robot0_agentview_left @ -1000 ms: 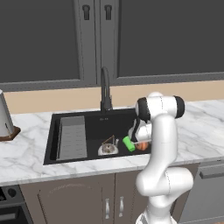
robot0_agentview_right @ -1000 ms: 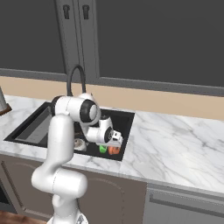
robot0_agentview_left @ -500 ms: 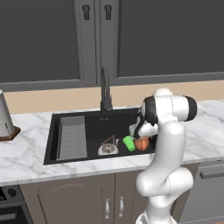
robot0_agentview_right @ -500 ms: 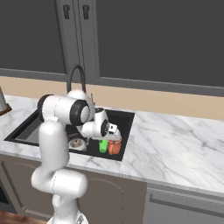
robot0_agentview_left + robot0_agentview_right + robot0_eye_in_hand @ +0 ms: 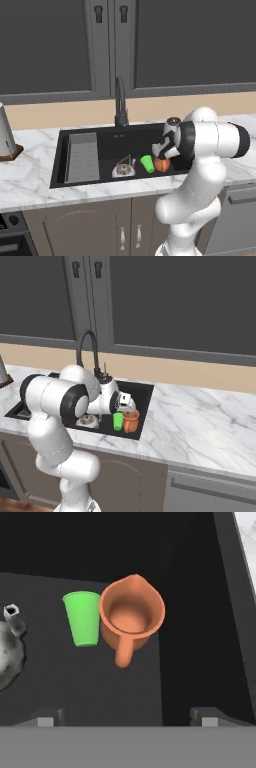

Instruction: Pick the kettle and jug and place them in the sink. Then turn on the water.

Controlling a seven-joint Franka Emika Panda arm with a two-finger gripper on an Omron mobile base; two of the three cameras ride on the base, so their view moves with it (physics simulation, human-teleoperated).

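White marble worktop (image 5: 200, 421) fronts the scene, with dark lower cabinet doors (image 5: 95, 227) beneath it and the black sink (image 5: 107, 137) sunk into its surface. Over the sink's right half, the gripper (image 5: 127, 721) hangs above the basin floor with its fingers (image 5: 210, 717) spread wide and released, grasping nothing; in the hand view the two dark tips stand far apart at the bottom edge, clear of every object. Just beyond them in that view stands the terracotta-orange jug (image 5: 131, 619), upright on the sink floor, its mouth open toward the camera and its loop handle pointing back toward the fingers. A bright green cup (image 5: 82, 618) stands beside the jug, nearly touching its wall; whether they actually meet cannot be told. At the left edge of the hand view shows part of the silver kettle (image 5: 9, 647), also on the sink floor, near the cup but apart from it. In the left base view the kettle (image 5: 123, 169), cup (image 5: 147, 163) and jug (image 5: 161, 164) form a row along the front of the basin, left to right, with a grey ribbed tray (image 5: 82, 156) occupying the basin's left end. Behind the basin rises the tall dark curved faucet (image 5: 120, 102); no stream falls from its spout. Farther left on the worktop stands a whitish appliance on a brown base (image 5: 6, 137). A tan backsplash and dark upper cabinets (image 5: 175, 45) close the view at the rear
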